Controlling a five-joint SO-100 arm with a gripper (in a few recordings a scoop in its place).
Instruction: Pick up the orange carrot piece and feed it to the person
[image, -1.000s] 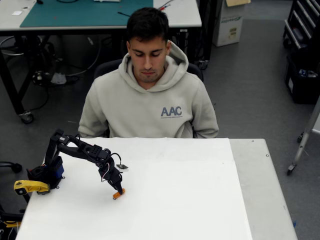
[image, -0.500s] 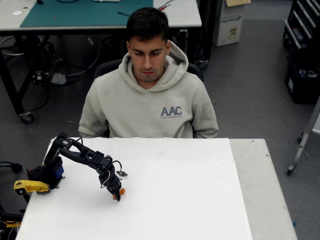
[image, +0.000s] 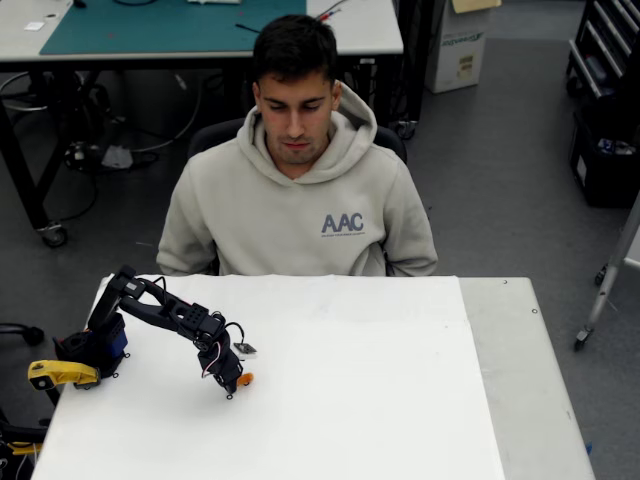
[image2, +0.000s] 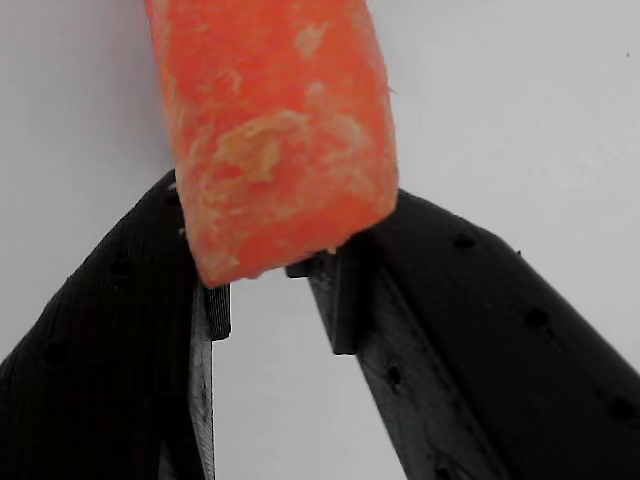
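Observation:
The orange carrot piece (image: 244, 379) sits unheld at the tips of my black gripper (image: 235, 384), low over the left part of the white table (image: 380, 400). The wrist view has the carrot piece (image2: 275, 130) large and close, its lower end in front of the left finger (image2: 120, 330) and the right finger, with my gripper (image2: 270, 275) shut but not holding it. Whether it touches the tabletop I cannot tell. The person (image: 300, 200) sits behind the far table edge in a beige hoodie, head bowed toward the table, well beyond and to the right of the gripper.
A yellow tool-like object (image: 55, 373) lies at the table's left edge beside the arm's base (image: 95, 348). A grey strip (image: 530, 380) borders the white surface on the right. Behind the person stand work tables and black frames.
The arm has folded back slightly toward its base, and the gripper has shifted a little down in the picture. The person has not moved.

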